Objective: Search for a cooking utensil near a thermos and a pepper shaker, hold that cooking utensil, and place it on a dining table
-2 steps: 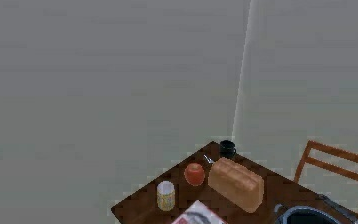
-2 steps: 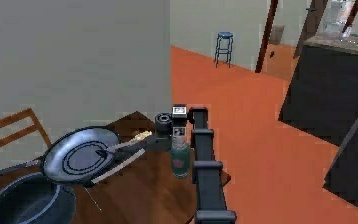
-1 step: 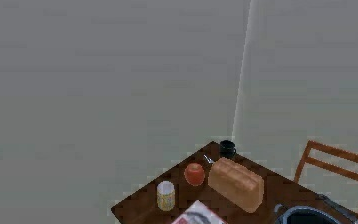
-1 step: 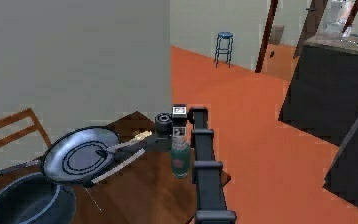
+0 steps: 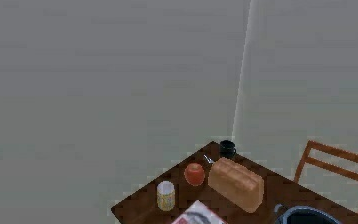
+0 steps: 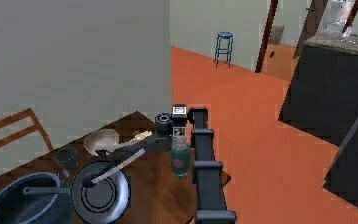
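We see the gripper (image 6: 165,125) at the end of the arm (image 6: 205,170), over the table's (image 6: 147,186) edge in the arm side view. We cannot tell whether its jaws are open or closed, or whether it holds anything, because things lie on the table right at it. A pale thin thing (image 6: 142,133), possibly the cooking utensil, lies on the table just beside the gripper, next to a bowl (image 6: 102,142). A grey-green thermos (image 6: 179,156) stands at the table's edge beside the arm. A dark pan (image 6: 100,193) sits on the table near the thermos, its handle pointing away from the gripper, with a pot (image 6: 32,200) beside it. A chair (image 6: 12,135) stands behind the table. In the forward view the table (image 5: 142,207) carries a loaf (image 5: 234,184), a red round thing (image 5: 194,174), a small jar (image 5: 166,195) and a dark mug (image 5: 227,149).
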